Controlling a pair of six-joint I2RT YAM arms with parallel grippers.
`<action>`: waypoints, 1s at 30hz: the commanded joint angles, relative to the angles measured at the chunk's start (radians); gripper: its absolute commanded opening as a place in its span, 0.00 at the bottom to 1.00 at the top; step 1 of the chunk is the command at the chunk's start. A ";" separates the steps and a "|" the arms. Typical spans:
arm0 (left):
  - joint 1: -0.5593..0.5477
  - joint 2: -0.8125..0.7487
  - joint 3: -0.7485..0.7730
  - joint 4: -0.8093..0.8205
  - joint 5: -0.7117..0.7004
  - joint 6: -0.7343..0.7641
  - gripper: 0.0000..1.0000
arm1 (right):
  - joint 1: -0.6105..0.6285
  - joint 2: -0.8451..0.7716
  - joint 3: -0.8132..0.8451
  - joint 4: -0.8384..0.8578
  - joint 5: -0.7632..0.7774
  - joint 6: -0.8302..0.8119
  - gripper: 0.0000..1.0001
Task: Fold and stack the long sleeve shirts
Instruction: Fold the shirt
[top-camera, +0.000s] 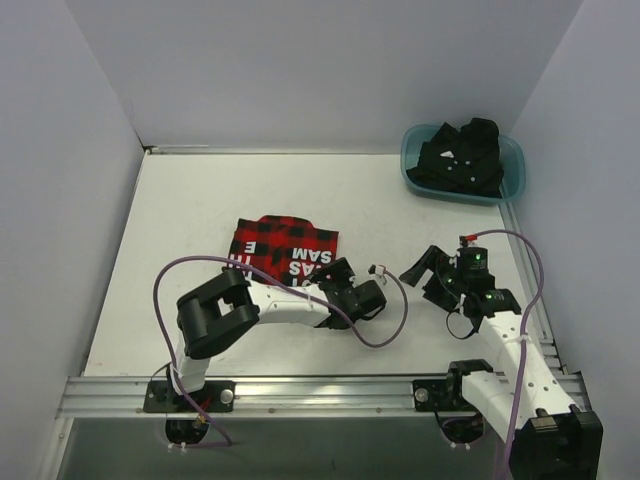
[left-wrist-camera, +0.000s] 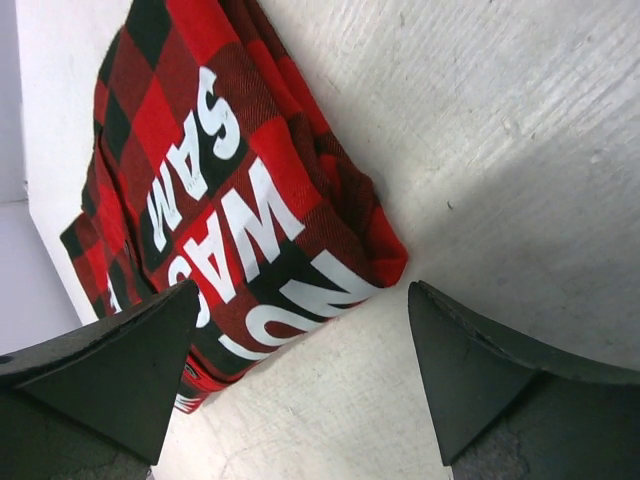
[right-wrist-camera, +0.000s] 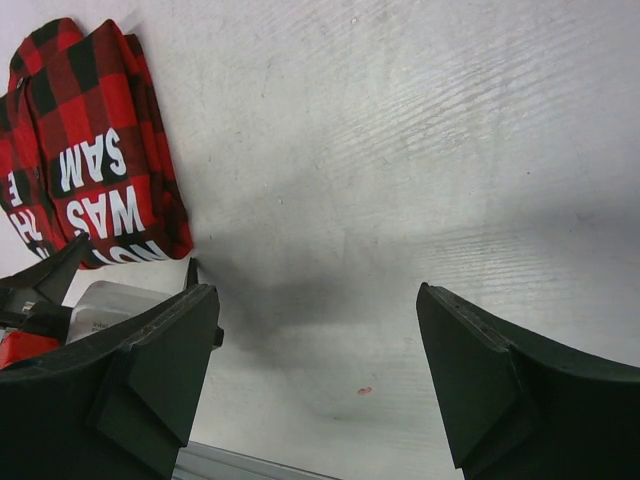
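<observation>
Red check: flannel (top-camera: 285, 247) lies folded into a compact, roughly rectangular bundle near the middle of the table (top-camera: 200, 200), flat on the white top — big white block letters face up, "WAS" and "SAM" among them.
Edges: layers of cloth show along the bundle's sides in the left wrist view; its near right corner is rounded and a little thick.
Far right corner: black shirt (top-camera: 462, 155) sits crumpled in a teal tub (top-camera: 514, 178), heaped above the rim, with small white marks on it.
On the left: left gripper (left-wrist-camera: 302, 292) hangs low just beside the flannel's near right corner, jaws spread wide with nothing between them. One fingertip overlaps the cloth in its own camera, but whether it touches cannot be told.
On the right: right gripper (right-wrist-camera: 318, 292) is over bare table to the right of the flannel, clear of it — jaws wide apart, nothing held.
Between the two: the grippers are near each other, and part of the left one shows at the lower left of the right wrist view.
Stack: flannel on the table, black shirt in the tub, the two well apart.
</observation>
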 joint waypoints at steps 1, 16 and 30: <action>-0.003 0.046 0.032 0.078 -0.002 0.069 0.94 | -0.007 0.000 0.001 -0.016 -0.021 -0.007 0.82; 0.032 0.024 0.003 0.107 0.039 0.017 0.05 | -0.042 0.072 0.033 0.045 -0.073 0.032 0.82; 0.076 -0.280 -0.092 0.103 0.291 -0.167 0.04 | 0.166 0.532 0.097 0.545 -0.173 0.392 0.96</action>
